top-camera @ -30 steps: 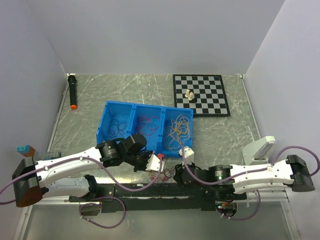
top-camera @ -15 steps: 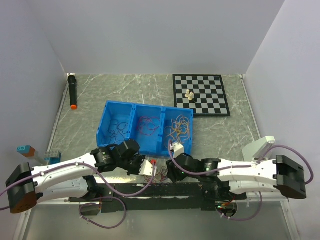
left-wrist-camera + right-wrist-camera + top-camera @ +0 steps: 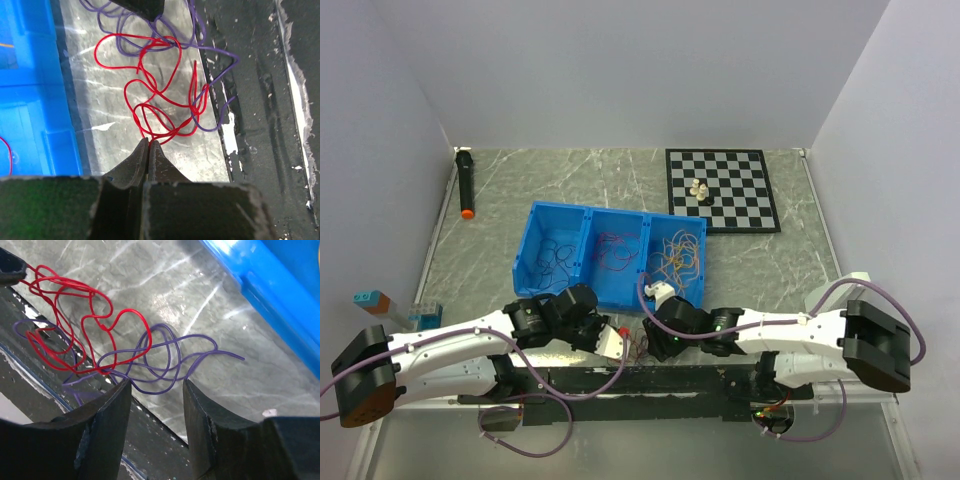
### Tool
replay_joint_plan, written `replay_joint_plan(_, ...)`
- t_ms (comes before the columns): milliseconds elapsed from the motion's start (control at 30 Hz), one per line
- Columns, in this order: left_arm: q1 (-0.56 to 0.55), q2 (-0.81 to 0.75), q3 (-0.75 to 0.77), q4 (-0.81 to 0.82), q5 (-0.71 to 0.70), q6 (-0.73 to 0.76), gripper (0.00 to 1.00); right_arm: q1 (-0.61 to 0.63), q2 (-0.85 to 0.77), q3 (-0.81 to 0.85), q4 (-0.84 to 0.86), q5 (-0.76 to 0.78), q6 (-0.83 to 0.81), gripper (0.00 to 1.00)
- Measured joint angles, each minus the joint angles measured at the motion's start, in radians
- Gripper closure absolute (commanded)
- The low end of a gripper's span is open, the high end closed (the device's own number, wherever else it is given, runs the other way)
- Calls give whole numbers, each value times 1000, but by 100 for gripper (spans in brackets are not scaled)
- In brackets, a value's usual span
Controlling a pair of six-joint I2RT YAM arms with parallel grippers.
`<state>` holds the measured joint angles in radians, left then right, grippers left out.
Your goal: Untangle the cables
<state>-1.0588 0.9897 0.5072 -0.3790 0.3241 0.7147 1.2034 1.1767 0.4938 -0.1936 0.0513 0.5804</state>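
Cables (image 3: 638,346): small red/purple knot at the near edge of the desk (image 3: 770,270), mid-width, just in front of the bin (image 3: 588,210), between both arms. Part of it lies over the black base rail (image 3: 250,100).

Left end effector (image 3: 149,144): fingers together, looks clamped on the lowest loop of the red wire (image 3: 150,95). The pinch is right at the tips, so very little bite.

Middle: red wire and purple wire (image 3: 216,85) cross several times. Purple threads through red loops close to the pinch. One purple bight hangs over the rail lip.

Right end effector (image 3: 155,390): fingers apart, straddling purple strands, nothing gripped. Red runs just beside one finger.

Risks, my read:
- Right closes where it sits: likely catches red along with purple, and pulling apart then tightens the knot.
- Left pulls away: red slips out of the tip pinch, or the whole knot drags along because purple isn't anchored.
- Purple bight snags on the rail lip, so the wire stretches or springs back.
- Arms are close, so a small closing move could clash fingers.
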Motion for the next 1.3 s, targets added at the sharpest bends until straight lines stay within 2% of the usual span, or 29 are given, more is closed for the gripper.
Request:
replay_joint_plan(100,0,0,-10,1,-9,8,99,-2,34,23,0,-1,-3,50)
replay_joint_plan(267,2,0,-11,11,-10,11,99,-4,74,38,5,-19,-18,60)
replay_joint_plan(367,5,2,-11,22,-11,18,99,-4,73,38,13,-32,-37,72)
replay_joint_plan(500,11,2,-11,31,-17,26,99,-4,70,38,19,-40,-56,97)
replay_joint_plan(533,13,2,-11,31,-19,27,99,-4,65,38,19,-42,-58,100)
replay_joint_plan(733,42,10,47,-9,-47,25,99,-3,-42,28,2,-35,-36,100)
replay_joint_plan(933,143,42,402,-48,-81,-2,99,48,-209,-43,-71,14,64,100)
replay_joint_plan(1067,206,41,636,-21,-89,-13,99,87,-248,-62,-147,56,143,100)
replay_joint_plan(1300,233,42,789,84,-166,-9,99,154,-237,-62,-274,119,282,100)
